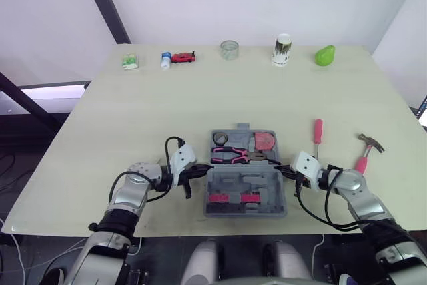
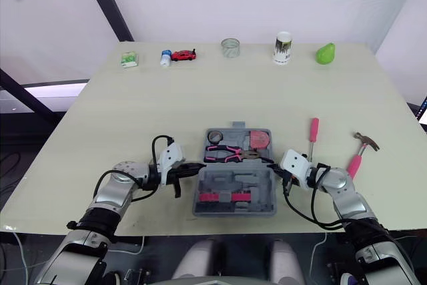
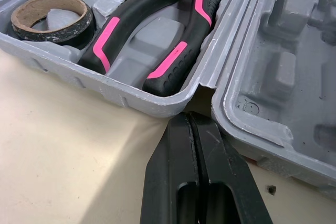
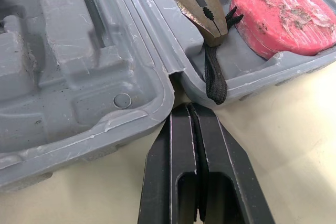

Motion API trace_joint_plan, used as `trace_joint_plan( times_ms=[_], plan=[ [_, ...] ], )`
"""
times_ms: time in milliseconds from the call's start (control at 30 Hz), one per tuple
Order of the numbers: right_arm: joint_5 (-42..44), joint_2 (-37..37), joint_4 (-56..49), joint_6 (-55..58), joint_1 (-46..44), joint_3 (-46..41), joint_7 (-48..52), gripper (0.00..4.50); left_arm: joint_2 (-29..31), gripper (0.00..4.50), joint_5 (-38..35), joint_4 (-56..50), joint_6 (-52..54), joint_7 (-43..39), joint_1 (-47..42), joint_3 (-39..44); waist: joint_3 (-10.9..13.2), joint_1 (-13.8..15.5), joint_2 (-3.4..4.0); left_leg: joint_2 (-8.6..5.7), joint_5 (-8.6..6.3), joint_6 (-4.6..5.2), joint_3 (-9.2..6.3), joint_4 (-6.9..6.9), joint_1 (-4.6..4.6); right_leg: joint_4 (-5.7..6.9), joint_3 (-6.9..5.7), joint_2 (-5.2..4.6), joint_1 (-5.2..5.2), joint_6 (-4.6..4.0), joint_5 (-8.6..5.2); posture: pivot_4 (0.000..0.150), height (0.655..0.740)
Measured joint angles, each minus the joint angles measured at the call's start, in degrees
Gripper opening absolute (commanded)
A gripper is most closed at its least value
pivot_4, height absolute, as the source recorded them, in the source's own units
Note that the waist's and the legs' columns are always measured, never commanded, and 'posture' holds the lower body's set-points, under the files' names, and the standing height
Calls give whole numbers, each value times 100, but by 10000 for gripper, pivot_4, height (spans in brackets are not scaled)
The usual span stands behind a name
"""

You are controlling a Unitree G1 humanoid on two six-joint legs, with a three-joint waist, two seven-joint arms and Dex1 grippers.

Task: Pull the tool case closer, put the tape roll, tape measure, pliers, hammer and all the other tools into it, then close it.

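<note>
1. the left gripper [image 3: 190, 121] is clenched on nothing, its two black fingers pressed flat together, with the tips at the notch where the two halves of the tool case [image 1: 247, 179] meet on its left side.
2. the right gripper [image 4: 188, 109] mirrors it at the right-side notch, also clenched and empty, just beside the case wall.
3. the case lies open near the front edge of the table [image 1: 167, 111]. its far half holds the tape roll [image 3: 50, 17], the pliers [image 3: 157, 30] and the pink tape measure [image 4: 283, 14].
4. my reading is that the pull-closer step is done or nearly so and the filling is partway. the two pincers bracket the hinge line as if steadying or nudging the case.
5. the screwdriver [image 1: 317, 135] and the hammer [image 1: 365, 151] lie on the table to the right of the case, apart from it, so closing looks premature.
6. the next move calls for the right arm to back off, spread its fingers and reach for the screwdriver, the nearer of the two.
7. the surface is pale wood. along its far edge stand a green packet [image 1: 130, 61], a red toy car [image 1: 183, 57], a clear cup [image 1: 229, 49], a can [image 1: 283, 50] and a green pear [image 1: 325, 55], well apart from the work.
8. a white wall and a dark slanted beam stand behind the table.
</note>
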Motion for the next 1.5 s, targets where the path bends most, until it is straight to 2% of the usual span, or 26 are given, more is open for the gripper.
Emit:
trace_joint_plan(
  times_ms=[1500],
  plan=[
    [-43,-44,55,-71,-32,1,-105,189,-24,0,11,-190,137,40,67,-3,0,-3,0,0,0,0,1,0,0,-1,1,0,0,0,0,1500,7400]
  ],
)
